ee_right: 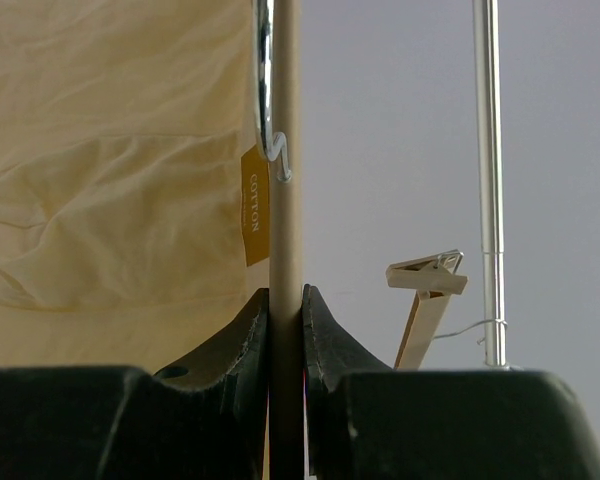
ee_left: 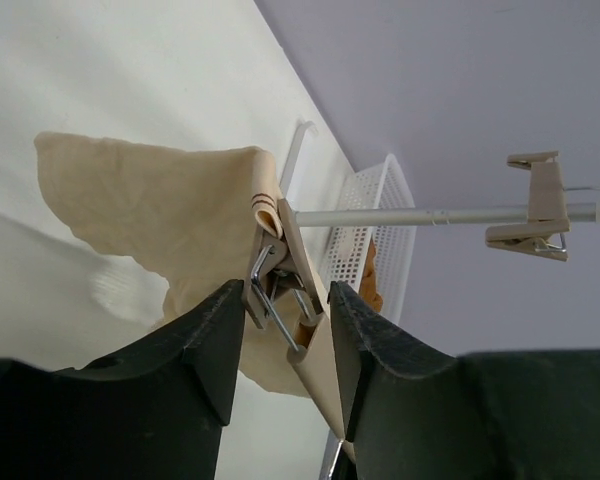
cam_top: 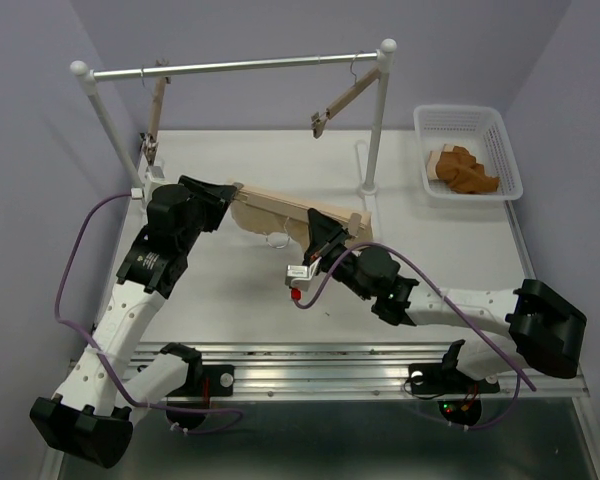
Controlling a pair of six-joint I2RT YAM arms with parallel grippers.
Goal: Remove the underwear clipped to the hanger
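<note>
The pale beige underwear (cam_top: 265, 215) hangs from the light-wood hanger (cam_top: 305, 207), which both arms hold well above the table. My left gripper (cam_top: 228, 193) is at the bar's left end. In the left wrist view its fingertips (ee_left: 225, 300) press both sides of the end clip (ee_left: 280, 262), which grips the underwear's (ee_left: 150, 200) striped edge. My right gripper (cam_top: 325, 242) is shut on the bar near its right end. In the right wrist view the bar (ee_right: 285, 200) runs straight up between the shut gripper (ee_right: 285, 298), with the underwear (ee_right: 110, 150) and its label to the left.
A white rack with a silver rail (cam_top: 250, 67) stands at the back. Two more wooden clip hangers (cam_top: 156, 110) (cam_top: 345, 98) hang from it. The rack's right post (cam_top: 376, 120) is just behind the held hanger. A white basket (cam_top: 455, 113) at the back right holds a brown garment (cam_top: 462, 170).
</note>
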